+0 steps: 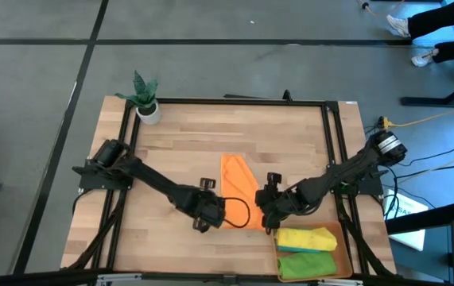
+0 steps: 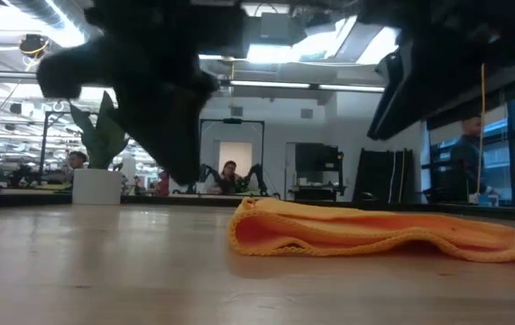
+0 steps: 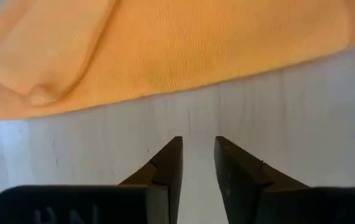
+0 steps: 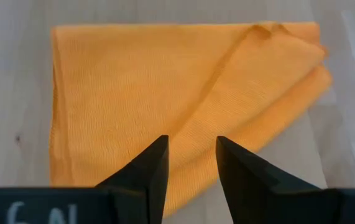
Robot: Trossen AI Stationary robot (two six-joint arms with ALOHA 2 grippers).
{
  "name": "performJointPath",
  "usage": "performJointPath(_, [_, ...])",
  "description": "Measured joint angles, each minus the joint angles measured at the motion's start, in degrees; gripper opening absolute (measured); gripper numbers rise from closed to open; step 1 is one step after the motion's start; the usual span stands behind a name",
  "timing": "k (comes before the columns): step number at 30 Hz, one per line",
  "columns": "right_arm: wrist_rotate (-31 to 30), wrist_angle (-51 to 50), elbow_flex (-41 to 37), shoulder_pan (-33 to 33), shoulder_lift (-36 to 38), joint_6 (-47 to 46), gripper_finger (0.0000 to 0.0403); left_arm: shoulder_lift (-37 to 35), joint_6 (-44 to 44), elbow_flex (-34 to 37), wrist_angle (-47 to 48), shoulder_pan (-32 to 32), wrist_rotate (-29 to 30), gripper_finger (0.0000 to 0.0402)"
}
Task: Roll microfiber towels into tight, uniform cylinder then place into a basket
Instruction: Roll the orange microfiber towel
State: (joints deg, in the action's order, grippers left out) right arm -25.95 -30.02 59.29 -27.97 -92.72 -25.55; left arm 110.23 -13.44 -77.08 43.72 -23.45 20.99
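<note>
From above, one orange towel (image 1: pixel 239 189) lies on the wooden table (image 1: pixel 211 143), folded into a long strip that widens toward the front edge. The left gripper (image 1: pixel 209 213) is just beside its left edge near the front, and the right gripper (image 1: pixel 269 213) is at its right edge. At the table's front right corner sits the basket (image 1: pixel 339 238), holding three towels: a yellow roll (image 1: pixel 306 238), a teal towel under it and, in front, a green roll (image 1: pixel 306 263). That makes four towels in sight, two arms, one basket and one small potted plant (image 1: pixel 146 98) at the far left corner.

At table height, the orange cloth (image 2: pixel 374 233) lies low and slack, its folded end a soft rounded lip and its layers sagging flat. It looks light and limp, likely to slump unless rolled under steady pressure. The dark arms overhead are too blurred to read.

The left wrist view shows the left gripper's fingers (image 3: pixel 165 177) slightly apart over bare wood, holding nothing, with the towel's edge (image 3: pixel 165 56) close ahead.

The right wrist view shows the right gripper's fingers (image 4: pixel 153 171) parted narrowly above the cloth (image 4: pixel 133 93), apparently not pinching it. A diagonal fold runs across the towel, leaving several layers stacked along one side. Judging by this, the best hold is at a hemmed edge or corner, pinching all layers together, since the knitted pile should grip well but single layers would peel apart.
</note>
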Motion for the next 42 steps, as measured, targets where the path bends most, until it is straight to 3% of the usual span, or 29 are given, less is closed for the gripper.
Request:
performJointPath(5, [-0.1,6.3,0.0,0.9,-3.9,8.2,0.0135,-3.6,-6.7,0.0,6.0,-3.1,1.9,0.0084])
performJointPath(14, [-0.1,26.5,0.0,8.0,-10.4,18.5,0.0135,-10.9,-20.2,-0.1,16.0,-8.3,7.2,0.0084])
performJointPath(21, [-0.1,30.9,0.0,14.3,-14.6,21.1,0.0135,-13.8,-26.5,-0.1,17.6,-13.1,14.7,0.0084])
performJointPath(30, [0.2,37.1,0.0,19.4,-17.4,33.2,0.0135,-13.9,-30.0,-0.1,17.4,-17.6,19.6,0.0084])
performJointPath(38, [11.4,37.8,0.0,23.3,-17.6,34.5,0.0135,-13.9,-31.4,-0.1,17.2,-19.2,20.0,0.0084])
performJointPath(42, [12.3,37.5,-0.1,24.2,-18.2,33.3,0.0135,-13.9,-31.4,-0.1,17.2,-19.1,20.0,0.0084])
